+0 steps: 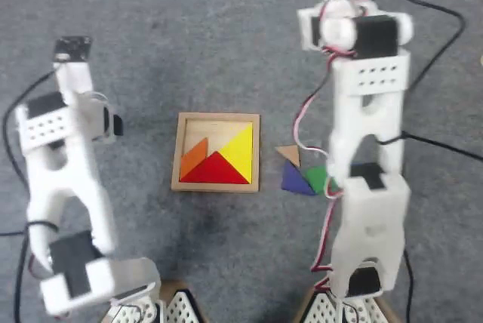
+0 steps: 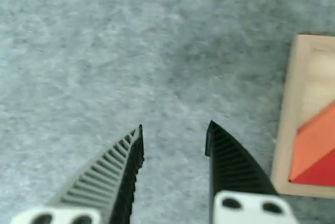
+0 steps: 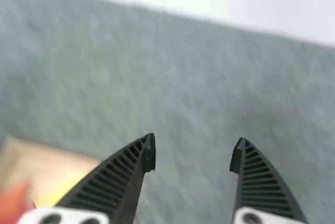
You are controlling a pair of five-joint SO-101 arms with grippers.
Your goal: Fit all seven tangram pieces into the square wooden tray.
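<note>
My left arm (image 1: 56, 157) rises from its base at the table's near edge, on the left side, and folds over toward the far edge. My left gripper (image 2: 175, 126) hangs low over the table, jaws parted and empty. My right arm (image 1: 368, 112) stretches from the near edge toward the far edge on the right side. My right gripper (image 3: 196, 138) is held higher, jaws wide apart and empty, aimed at the far edge.

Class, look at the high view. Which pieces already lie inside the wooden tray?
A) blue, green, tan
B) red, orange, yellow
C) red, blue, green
B: the red piece, orange piece and yellow piece lie inside the tray; the blue piece and green piece lie outside it.
</note>
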